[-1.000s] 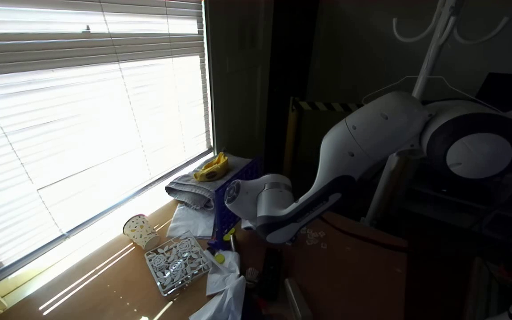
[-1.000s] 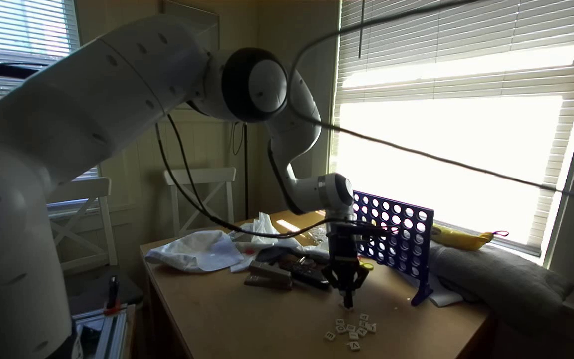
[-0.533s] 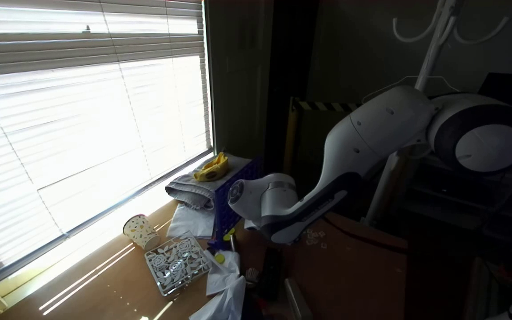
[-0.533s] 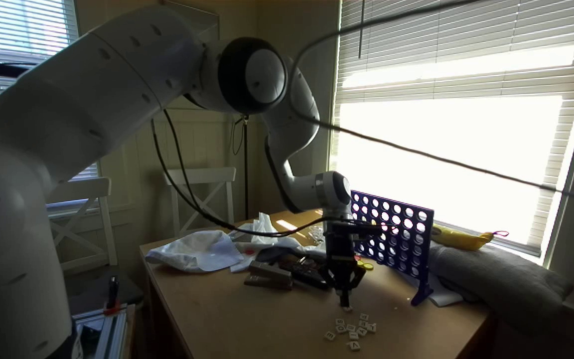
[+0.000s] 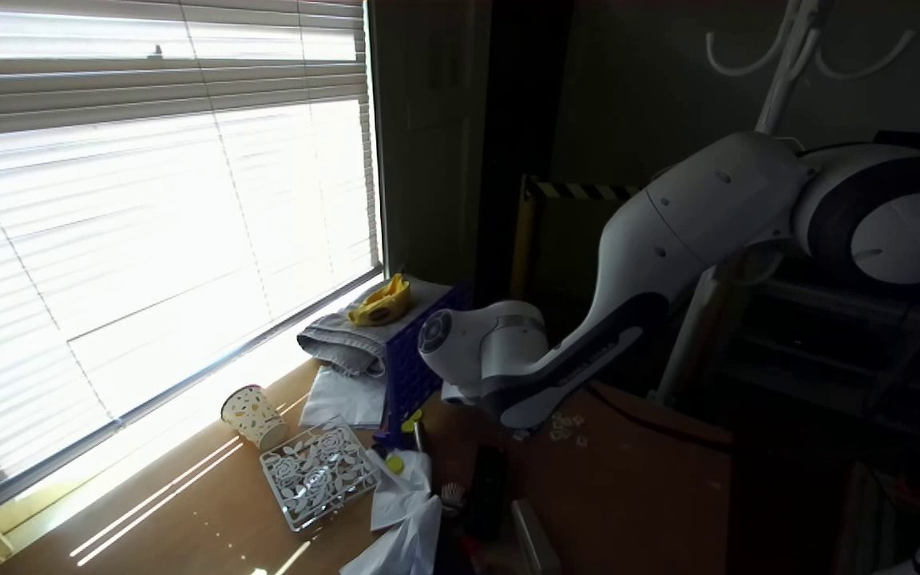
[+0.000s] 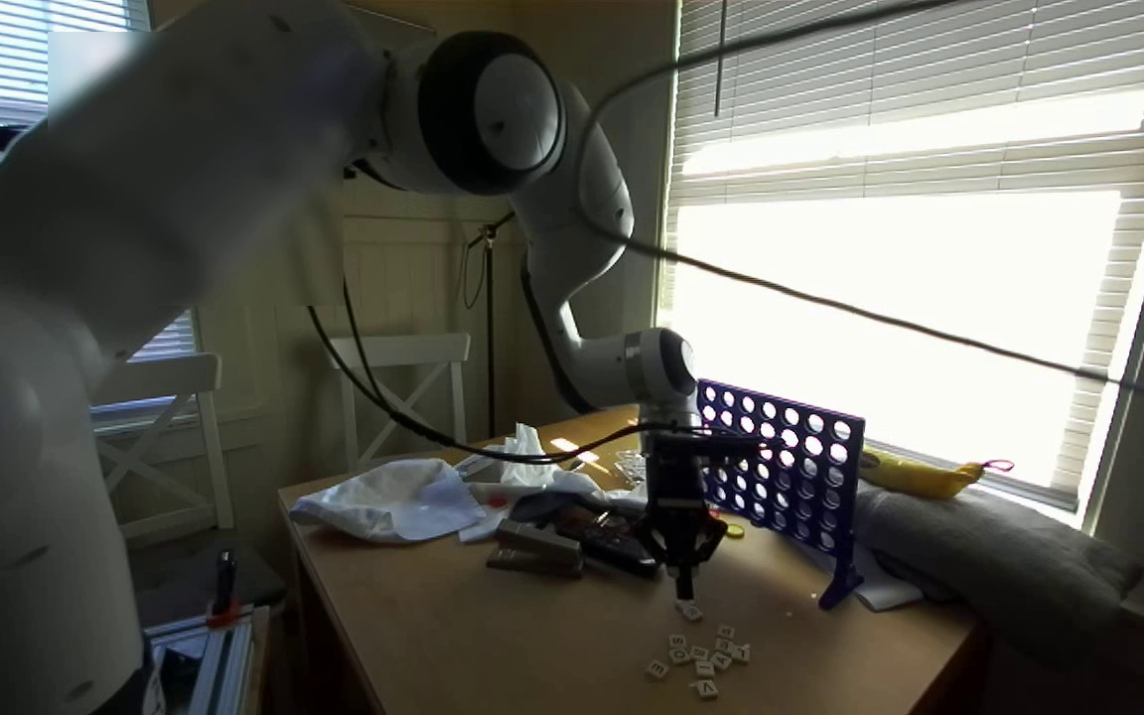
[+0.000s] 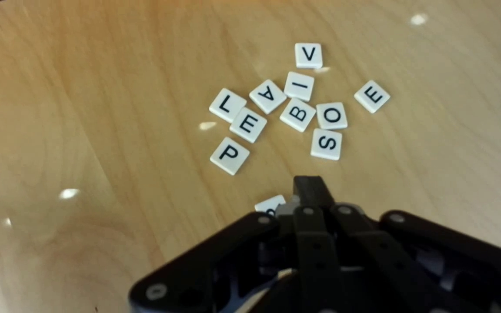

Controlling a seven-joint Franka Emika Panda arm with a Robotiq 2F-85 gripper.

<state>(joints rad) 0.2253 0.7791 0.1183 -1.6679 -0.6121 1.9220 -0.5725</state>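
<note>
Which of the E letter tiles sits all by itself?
The E tile farthest right in the wrist view: a gap separates it from every neighbour, while the other E tile appears to touch the L tile.

in an exterior view, tiles (image 6: 701,653) lie on the table (image 6: 532,636); behind them stands a rack (image 6: 778,444), left of a towel (image 6: 989,546) with a pouch (image 6: 925,477) on top.

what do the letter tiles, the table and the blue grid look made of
Letter tiles: probably plastic, smooth; evenly white, with softly rounded corners and crisp black letters.
Table: wood or printed laminate, smooth; grain streaks fit either.
Blue grid: likely molded plastic; uniform color and regular round holes, though backlight hides its finish.
</note>
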